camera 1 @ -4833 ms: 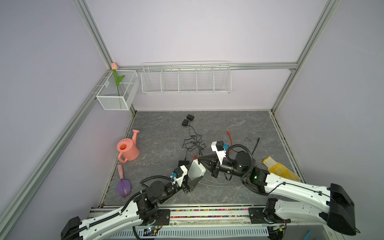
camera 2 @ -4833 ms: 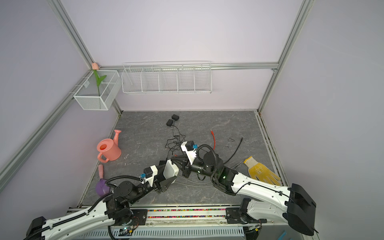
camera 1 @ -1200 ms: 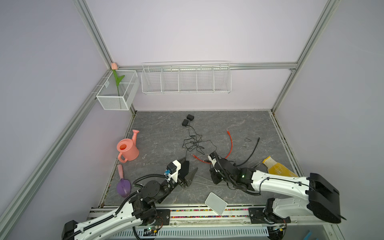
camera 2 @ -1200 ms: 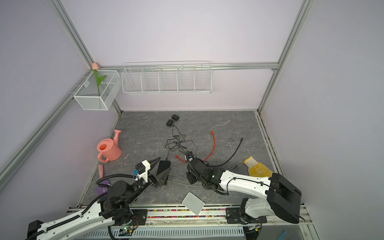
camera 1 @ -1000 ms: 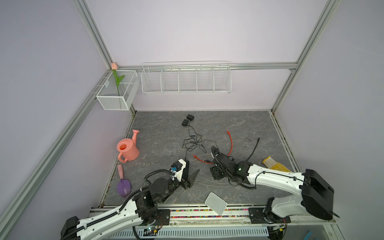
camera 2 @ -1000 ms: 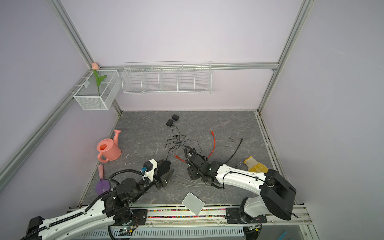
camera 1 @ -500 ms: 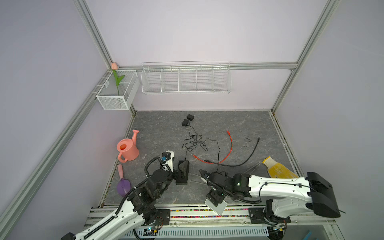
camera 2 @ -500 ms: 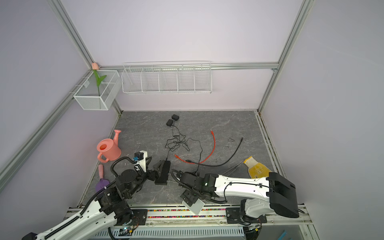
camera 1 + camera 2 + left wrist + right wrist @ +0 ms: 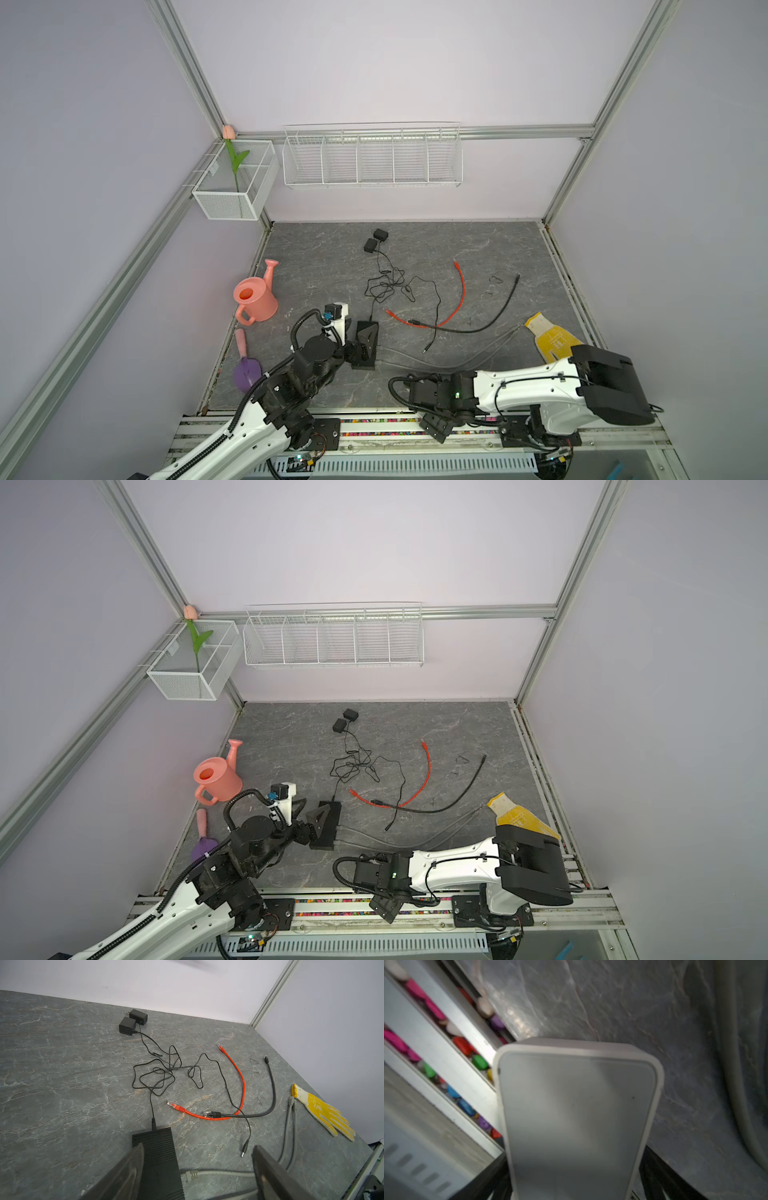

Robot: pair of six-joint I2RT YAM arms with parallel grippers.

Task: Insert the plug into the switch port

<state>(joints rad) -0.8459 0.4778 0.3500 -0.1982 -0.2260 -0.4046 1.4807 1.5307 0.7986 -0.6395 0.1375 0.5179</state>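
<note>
The white switch box lies at the floor's front edge by the rail, hidden under my right arm in both top views. My right gripper is open, a finger on each side of the box; I cannot make out any contact. A red cable with a clear plug at its near end lies loose mid-floor. My left gripper is open over a black ribbed box that has a power lead and a grey cable plug in it.
A thick black cable, a thin lead with a barrel plug and two power adapters lie mid-floor. Grey cables run right toward a yellow glove. A pink watering can and a purple trowel sit at the left.
My right gripper has swung from the middle of the floor down to the front rail and now covers the white box. My left gripper has shifted left over the black ribbed box.
</note>
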